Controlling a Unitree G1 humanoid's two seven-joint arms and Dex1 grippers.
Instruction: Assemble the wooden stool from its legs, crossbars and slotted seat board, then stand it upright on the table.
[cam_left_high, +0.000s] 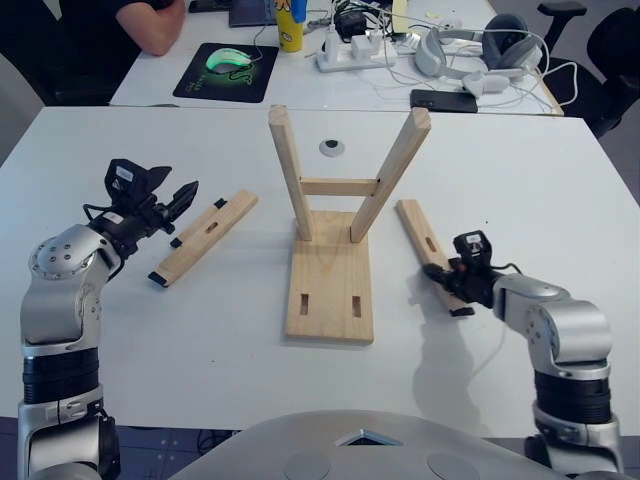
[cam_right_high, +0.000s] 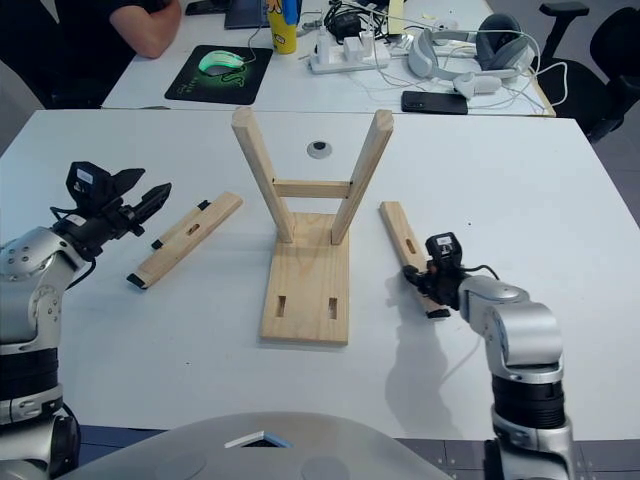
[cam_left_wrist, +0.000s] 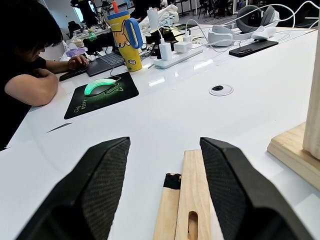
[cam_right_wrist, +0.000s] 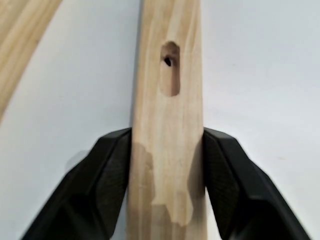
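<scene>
Right gripper (cam_right_wrist: 167, 147) pinches the near end of the right-hand leg (cam_left_high: 418, 233), which lies flat on the table (cam_left_high: 530, 180) just beside the seat board (cam_left_high: 330, 290). That board lies flat mid-table, with two upright legs (cam_left_high: 290, 170) and a crossbar (cam_left_high: 340, 187) rising from its far end. Left gripper (cam_left_high: 180, 207) is half open, just beside the left-hand leg (cam_left_high: 207, 237).

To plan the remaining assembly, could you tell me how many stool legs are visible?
4: left standing leg and right standing leg in the seat board; left loose leg lying flat; right loose leg in the right gripper.
</scene>
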